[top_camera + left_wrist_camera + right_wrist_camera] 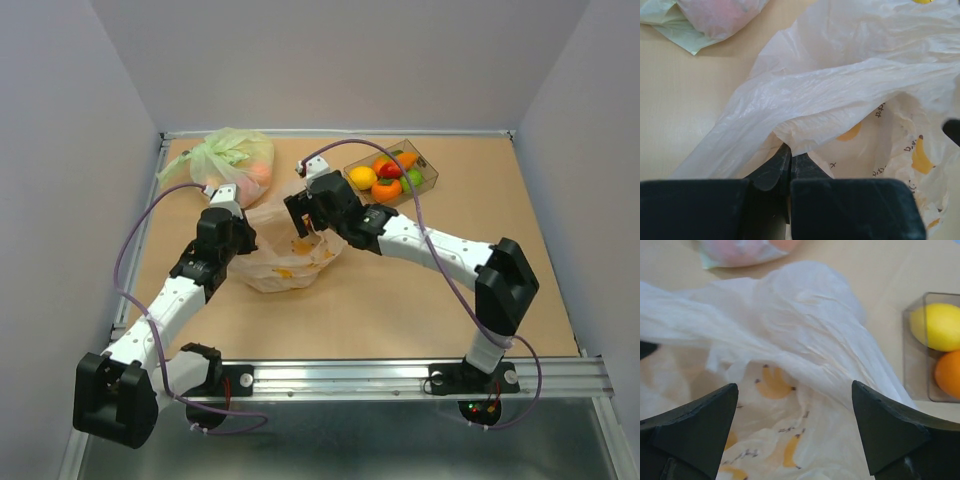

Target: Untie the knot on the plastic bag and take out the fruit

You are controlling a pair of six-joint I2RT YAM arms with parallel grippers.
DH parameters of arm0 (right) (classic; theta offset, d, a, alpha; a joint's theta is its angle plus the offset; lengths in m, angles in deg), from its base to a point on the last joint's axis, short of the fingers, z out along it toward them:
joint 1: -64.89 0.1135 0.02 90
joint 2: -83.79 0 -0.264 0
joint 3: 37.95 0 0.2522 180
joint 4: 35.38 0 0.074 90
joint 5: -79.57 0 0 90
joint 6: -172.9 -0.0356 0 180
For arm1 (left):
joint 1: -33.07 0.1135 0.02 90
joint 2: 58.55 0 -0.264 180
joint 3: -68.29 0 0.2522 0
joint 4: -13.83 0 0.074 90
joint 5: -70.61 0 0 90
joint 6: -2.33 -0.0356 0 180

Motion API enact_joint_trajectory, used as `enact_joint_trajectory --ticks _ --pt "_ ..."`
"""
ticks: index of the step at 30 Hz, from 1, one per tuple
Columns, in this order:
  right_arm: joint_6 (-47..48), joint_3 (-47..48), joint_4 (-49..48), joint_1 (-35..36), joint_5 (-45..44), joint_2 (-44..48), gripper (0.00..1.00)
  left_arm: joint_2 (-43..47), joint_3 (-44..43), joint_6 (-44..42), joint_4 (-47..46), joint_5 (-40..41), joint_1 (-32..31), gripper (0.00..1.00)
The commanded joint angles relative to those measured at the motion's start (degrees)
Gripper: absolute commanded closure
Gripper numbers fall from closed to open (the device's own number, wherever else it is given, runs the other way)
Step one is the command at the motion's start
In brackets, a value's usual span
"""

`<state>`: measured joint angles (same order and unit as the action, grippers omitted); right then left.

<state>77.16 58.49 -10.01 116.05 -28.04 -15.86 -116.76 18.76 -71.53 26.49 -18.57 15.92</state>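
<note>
On the tan table (400, 300) the plastic bag (285, 265) is spread near the centre, its mouth gaping, yellow banana prints shown on the film. A green bag (235, 158) is set at 11 o'clock of it, a clear box (428, 178) at 1 o'clock. A fold of the plastic bag is pinched in the clenched left gripper (789, 150) at the bag's 10 o'clock edge. The right gripper (795, 390) is held spread wide above the mouth, nothing grasped. The fruit (386, 187) is gathered in the clear box.

Crumpled pale plastic bag (285, 268), mouth open, lying central; glossy fruit (388, 175) heaped far right
</note>
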Motion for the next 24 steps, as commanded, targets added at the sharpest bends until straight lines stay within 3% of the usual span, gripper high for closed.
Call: enact_joint_trajectory --ticks 1,5,10,13,16,17,20,24 --pt "3.9 2.3 -0.6 -0.6 -18.0 -5.2 0.00 1.5 -0.1 -0.2 -2.6 -0.6 0.2 0.96" --pt "3.0 4.1 -0.6 -2.5 -17.6 -10.0 0.00 1.4 -0.1 -0.4 -2.6 -1.9 0.2 0.96" --pt "-0.9 4.4 -1.2 -5.7 -10.9 -14.6 0.01 1.4 0.1 -0.6 -2.6 -2.3 0.2 0.96" --pt "-0.1 4.5 -2.2 -6.3 -5.6 -16.2 0.08 0.9 0.2 -0.6 -2.6 -2.8 0.2 0.96" --pt "1.6 5.0 -2.7 -6.5 -1.6 -16.3 0.35 0.5 0.2 -0.6 -2.7 -3.3 0.2 0.96" --pt "2.1 5.6 -2.7 -6.5 0.4 -15.7 0.60 0.2 0.1 -0.6 -2.7 -3.5 0.2 0.96" --pt "4.8 5.9 -2.5 -6.3 3.8 -12.4 1.00 -0.5 0.0 -0.5 -2.8 -3.8 0.3 0.96" --pt "7.4 6.7 -0.8 -3.3 11.4 -3.6 1.00 -2.0 -0.3 0.0 -2.7 -4.1 0.3 0.96"
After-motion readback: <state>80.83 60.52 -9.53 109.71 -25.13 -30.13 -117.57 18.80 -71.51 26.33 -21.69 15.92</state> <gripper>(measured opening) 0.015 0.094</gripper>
